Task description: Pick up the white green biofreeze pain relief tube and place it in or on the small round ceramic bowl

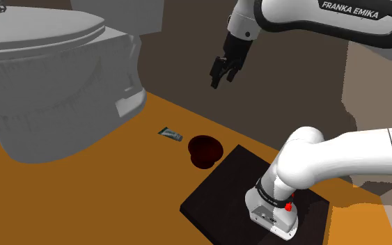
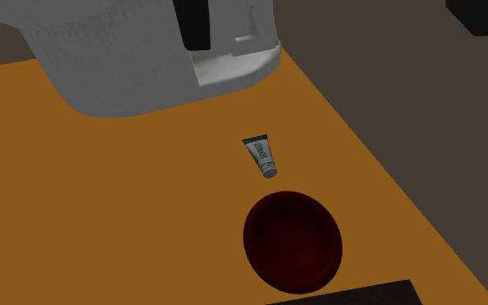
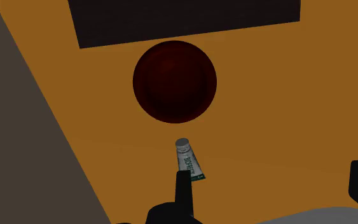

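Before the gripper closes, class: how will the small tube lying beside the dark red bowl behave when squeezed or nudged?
The tube tapers to a flat crimped end, so it probably won't roll freely. It looks small, so likely light and apt to slide when nudged. Its flattened body may give when squeezed.

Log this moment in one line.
gripper: open, empty, raised | bowl: dark red, empty | tube: lying on orange surface, cap toward bowl, not touching it

Arm raised, hand (image 1: pixel 221 75) open, pointing down
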Tool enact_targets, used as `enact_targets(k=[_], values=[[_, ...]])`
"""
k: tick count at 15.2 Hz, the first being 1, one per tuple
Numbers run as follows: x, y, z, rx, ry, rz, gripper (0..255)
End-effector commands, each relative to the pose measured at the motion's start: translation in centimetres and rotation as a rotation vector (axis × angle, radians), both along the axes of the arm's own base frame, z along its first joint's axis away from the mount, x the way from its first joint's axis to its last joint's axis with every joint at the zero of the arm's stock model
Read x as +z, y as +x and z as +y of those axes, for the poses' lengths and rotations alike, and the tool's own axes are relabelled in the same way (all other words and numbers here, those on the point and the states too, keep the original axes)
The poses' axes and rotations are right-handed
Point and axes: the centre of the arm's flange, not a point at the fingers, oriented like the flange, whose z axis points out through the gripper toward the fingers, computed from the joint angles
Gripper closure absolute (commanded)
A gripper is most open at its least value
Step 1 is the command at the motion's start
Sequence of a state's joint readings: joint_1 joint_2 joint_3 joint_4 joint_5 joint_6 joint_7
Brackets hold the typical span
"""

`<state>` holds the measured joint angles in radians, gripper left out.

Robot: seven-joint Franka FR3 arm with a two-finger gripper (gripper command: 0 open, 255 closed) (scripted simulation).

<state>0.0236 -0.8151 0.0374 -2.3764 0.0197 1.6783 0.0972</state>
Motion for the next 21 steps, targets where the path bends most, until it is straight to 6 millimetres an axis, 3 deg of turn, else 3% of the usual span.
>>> enact_targets(k=[1, 21], values=[[0.0, 0.0, 0.0, 0.000, 0.000, 0.000, 0], [-21.6, 16.3, -2.1, 0.145, -0.071, 0.107, 0]])
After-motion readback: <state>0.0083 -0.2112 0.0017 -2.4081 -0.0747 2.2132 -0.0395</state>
